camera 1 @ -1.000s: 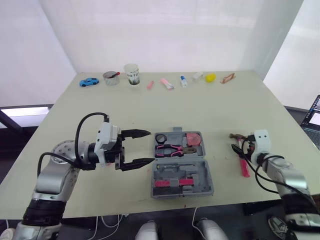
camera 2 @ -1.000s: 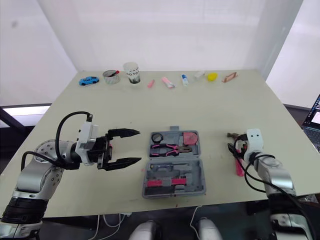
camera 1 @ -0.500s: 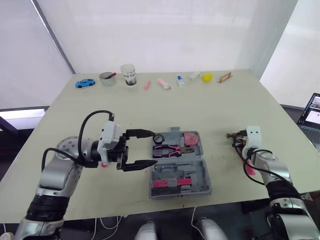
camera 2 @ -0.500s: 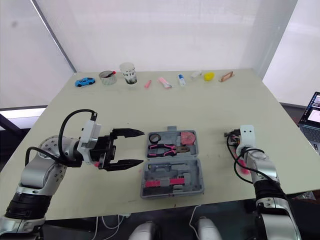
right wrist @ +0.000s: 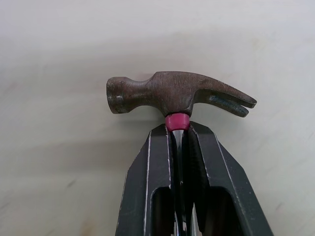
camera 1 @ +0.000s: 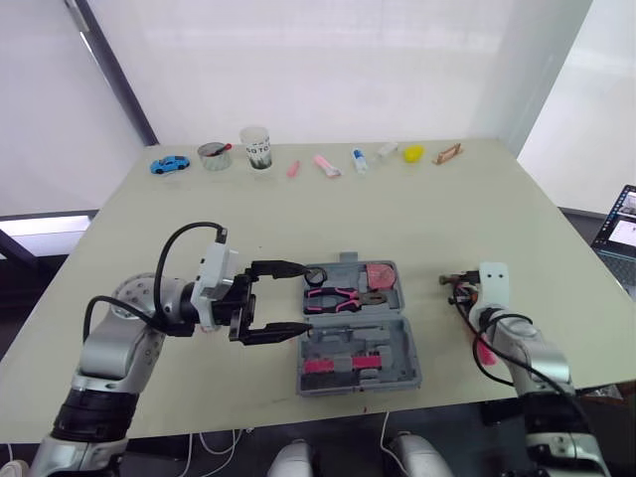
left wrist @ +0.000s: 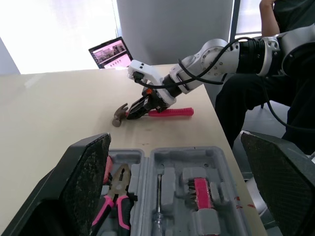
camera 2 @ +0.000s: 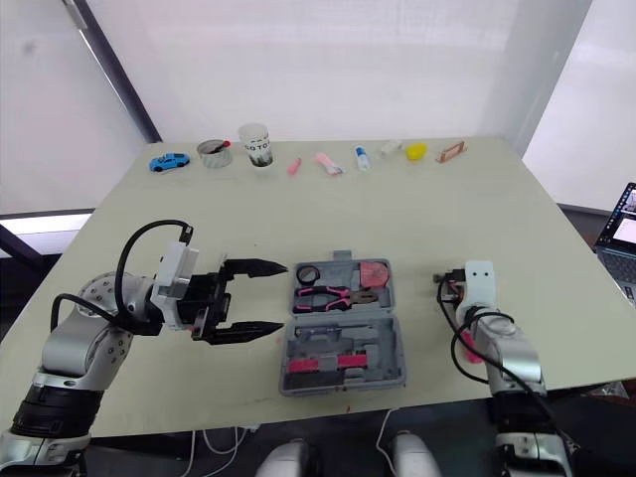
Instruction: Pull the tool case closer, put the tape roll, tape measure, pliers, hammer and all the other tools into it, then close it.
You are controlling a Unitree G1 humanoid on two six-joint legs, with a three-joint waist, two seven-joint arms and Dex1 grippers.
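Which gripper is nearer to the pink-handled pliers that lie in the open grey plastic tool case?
Left. The left gripper, open, is at the left edge of the grey tool case, close to the pliers. The right gripper is beyond the case's right side, shut on the pink-handled hammer.

Beige table [camera 1: 417, 214], open tool case [camera 1: 409, 343], toy car [camera 1: 171, 164]

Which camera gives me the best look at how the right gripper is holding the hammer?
The right wrist view: the hammer is close up, the right gripper shut on its neck just below the head. The left wrist view shows it side-on, pink handle behind the gripper. The eye views show it small.
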